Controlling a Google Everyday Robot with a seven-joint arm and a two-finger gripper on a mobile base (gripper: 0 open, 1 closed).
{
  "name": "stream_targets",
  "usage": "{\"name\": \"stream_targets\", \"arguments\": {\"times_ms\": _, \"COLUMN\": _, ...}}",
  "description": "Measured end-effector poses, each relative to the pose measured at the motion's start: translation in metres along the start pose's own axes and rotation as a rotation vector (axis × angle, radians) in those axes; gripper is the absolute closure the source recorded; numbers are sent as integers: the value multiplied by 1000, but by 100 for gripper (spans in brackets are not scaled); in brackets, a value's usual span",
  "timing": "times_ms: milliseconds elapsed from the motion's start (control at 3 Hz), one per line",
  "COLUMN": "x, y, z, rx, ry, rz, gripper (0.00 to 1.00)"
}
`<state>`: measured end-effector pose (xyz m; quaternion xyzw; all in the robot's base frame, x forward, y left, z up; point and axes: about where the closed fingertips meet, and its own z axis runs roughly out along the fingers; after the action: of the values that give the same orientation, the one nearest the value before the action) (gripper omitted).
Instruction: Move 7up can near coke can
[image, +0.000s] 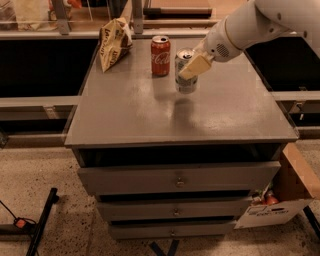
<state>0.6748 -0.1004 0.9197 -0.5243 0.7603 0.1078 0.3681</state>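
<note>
Your gripper (188, 70) is clamped on the 7up can (186, 86), which is held above the table, toward the back, just right of the coke can (160, 55) and not touching it. The 7up's upright, long axis vertical, tab end up. Count: one 7up, one coke, one chip bag (113, 42) back left.

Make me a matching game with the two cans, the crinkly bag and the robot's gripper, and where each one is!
Things:
1 red aluminium coke can
2 silver-grey aluminium 7up can
3 yellow crinkly snack bag
4 beige two-finger gripper

Places:
A shut around a can
B back left corner of the grey metal table
C held beside the red can
D standing between bag and held can

Pairs: 1-D; 2-C; 3-B; 4-A
</note>
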Motion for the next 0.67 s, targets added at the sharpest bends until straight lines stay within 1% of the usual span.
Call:
{"name": "stream_targets", "arguments": {"times_ms": 333, "x": -7, "y": -24, "z": 16, "rx": 62, "ry": 39, "rz": 29, "gripper": 100}}
{"name": "stream_targets", "arguments": {"times_ms": 667, "x": -6, "y": -42, "z": 22, "rx": 84, "ry": 46, "rz": 116, "gripper": 82}}
